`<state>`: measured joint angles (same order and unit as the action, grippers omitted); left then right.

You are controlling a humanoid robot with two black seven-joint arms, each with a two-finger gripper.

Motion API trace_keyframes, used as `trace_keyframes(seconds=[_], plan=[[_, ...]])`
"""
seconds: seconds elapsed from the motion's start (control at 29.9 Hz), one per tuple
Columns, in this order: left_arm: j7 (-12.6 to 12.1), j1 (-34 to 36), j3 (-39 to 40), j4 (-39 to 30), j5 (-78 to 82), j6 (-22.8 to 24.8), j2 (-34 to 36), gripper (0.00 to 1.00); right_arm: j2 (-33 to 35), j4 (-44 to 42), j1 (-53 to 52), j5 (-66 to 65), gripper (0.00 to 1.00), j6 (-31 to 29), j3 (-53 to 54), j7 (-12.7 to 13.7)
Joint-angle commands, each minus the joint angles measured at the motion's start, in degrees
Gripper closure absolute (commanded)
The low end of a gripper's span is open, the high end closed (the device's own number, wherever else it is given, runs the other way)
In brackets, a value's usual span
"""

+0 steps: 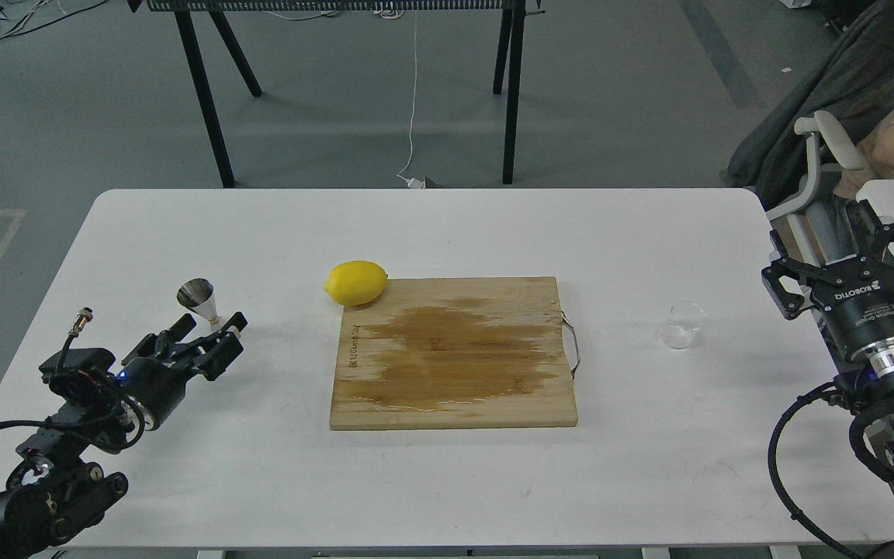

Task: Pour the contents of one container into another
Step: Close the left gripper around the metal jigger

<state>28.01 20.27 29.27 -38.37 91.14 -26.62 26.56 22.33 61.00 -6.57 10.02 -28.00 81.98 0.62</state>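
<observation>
The steel jigger (196,295) stands upright at the table's left, its upper cone showing. My left gripper (211,321) is open right at it, one finger on each side of the lower cone, which is partly hidden. Whether the fingers touch it I cannot tell. The small clear glass cup (682,324) stands upright on the right part of the table, alone. My right gripper (850,262) is open by the table's right edge, a short way to the right of the cup and holding nothing.
A wooden cutting board (453,388) with a dark wet stain lies mid-table, a metal handle on its right edge. A yellow lemon (355,282) rests at its far left corner. The white table (447,225) has an office chair (819,147) beyond its right edge.
</observation>
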Motion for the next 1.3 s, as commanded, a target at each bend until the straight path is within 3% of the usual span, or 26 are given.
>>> trace_keyframes(seconds=[0.0,0.37,0.74,1.27], plan=[[-0.01,0.73,0.00,1.46,0.00,0.25,-0.54,0.01,0.35,0.08,0.07,0.09,0.01,0.00,0.02,0.00],[-0.01,3.02,-0.09,5.50,0.00,0.60,-3.44,0.01,0.35,0.17,0.07,0.09,0.01,0.00,0.02,0.00],[-0.01,7.23,-2.90,14.72,-0.35,0.86,-8.97,0.03,0.35,0.17,0.07,0.09,0.01,0.00,0.28,0.00],[-0.01,8.38,-3.78,17.28,-0.17,0.86,-9.77,0.23,0.35,0.25,0.07,0.09,0.01,0.00,0.28,0.00]])
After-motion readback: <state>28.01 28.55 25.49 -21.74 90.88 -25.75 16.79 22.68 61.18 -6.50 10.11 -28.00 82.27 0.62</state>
